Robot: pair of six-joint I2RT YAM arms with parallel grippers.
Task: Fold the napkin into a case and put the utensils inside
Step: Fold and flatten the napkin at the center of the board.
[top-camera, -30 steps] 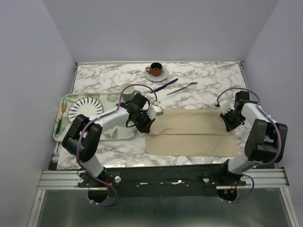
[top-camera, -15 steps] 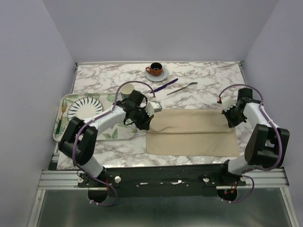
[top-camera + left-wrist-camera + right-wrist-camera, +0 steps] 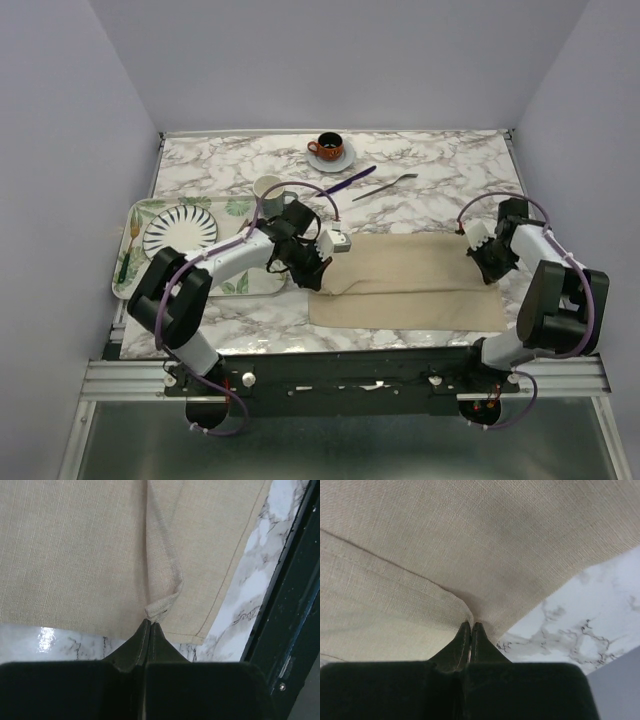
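Observation:
The beige napkin [image 3: 410,280] lies partly folded on the marble table, its far half doubled toward the near edge. My left gripper [image 3: 322,276] is shut on the napkin's left edge, pinching a raised fold [image 3: 162,600]. My right gripper [image 3: 487,270] is shut on the napkin's right edge [image 3: 470,611]. The purple knife [image 3: 347,180] and the silver fork [image 3: 384,186] lie side by side on the table beyond the napkin, apart from both grippers.
A leaf-printed tray [image 3: 135,262] at the left holds a striped plate [image 3: 179,231]. A cream mug [image 3: 268,190] stands by the tray. An orange cup on a saucer [image 3: 330,148] sits at the back. The table's dark front rail [image 3: 295,605] runs close to the napkin.
Both grippers have moved toward the near edge with the napkin's far edge, drawing the fold further over the lower half. The left gripper also shifted slightly right.

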